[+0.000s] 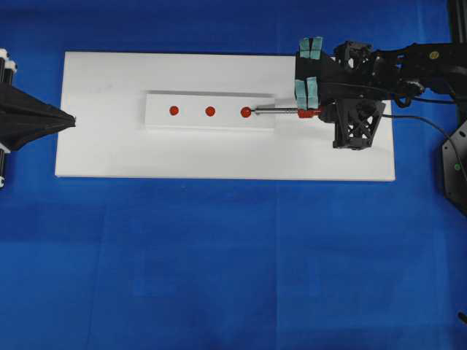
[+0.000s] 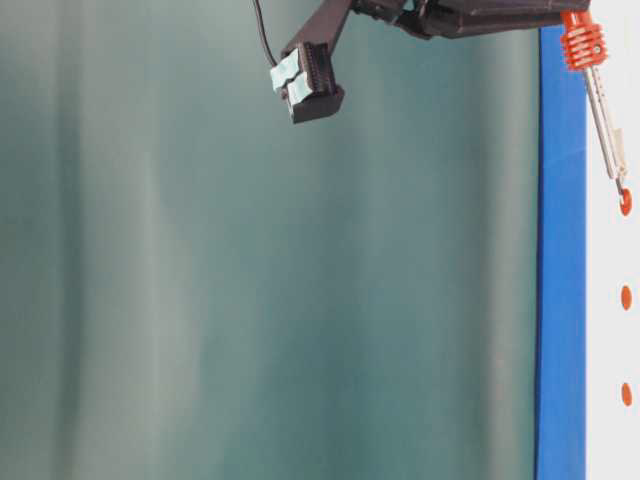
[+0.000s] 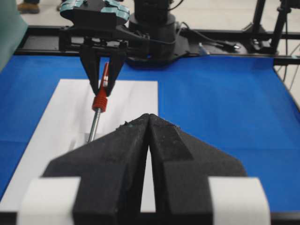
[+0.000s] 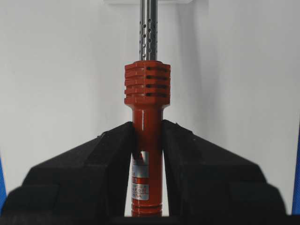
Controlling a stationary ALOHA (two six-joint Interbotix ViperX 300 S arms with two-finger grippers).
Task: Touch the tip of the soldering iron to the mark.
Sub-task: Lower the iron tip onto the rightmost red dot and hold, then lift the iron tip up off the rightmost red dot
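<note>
Overhead view: soldering iron (image 1: 281, 111), clamped in right gripper (image 1: 315, 111), is seen tip-on-mark (image 1: 246, 112); left gripper (image 1: 69, 120) closed, empty; contact apparently made, steadiness called for.

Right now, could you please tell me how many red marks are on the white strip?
3, in a row: left mark, middle mark, and right mark at the soldering iron tip. None seems hidden.
</note>
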